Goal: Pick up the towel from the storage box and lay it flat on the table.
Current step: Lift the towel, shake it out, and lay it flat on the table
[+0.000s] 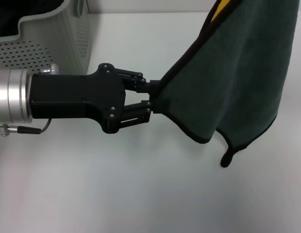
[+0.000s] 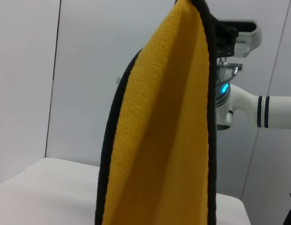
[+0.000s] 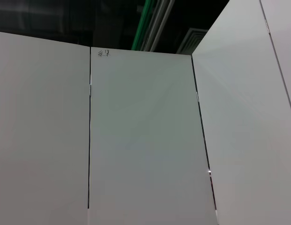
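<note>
Towel position: the towel (image 1: 237,73) hung in the air over the table (image 1: 140,184), on the right side of the head view, its upper part running out of the picture at the top.
Towel and gripper: the left gripper (image 1: 151,97) reached in from the left and met the towel's black piped edge at about mid-height.
Left gripper state: its two black fingers were still part open, closing on that edge.
Towel look: dark green plush faced the head camera, a wedge of mustard yellow showed at the top, and the small black corner loop (image 1: 227,158) dangled from the lowest corner.
Towel from the left wrist view: the yellow side (image 2: 168,140) faced the camera, folded lengthwise, with black piping down both borders.
Right gripper: visible at the top right of the left wrist view, holding the towel's top.
Storage box: the pale grey-green perforated storage box (image 1: 58,39) stood at the far left of the table, well apart from the towel.
</note>
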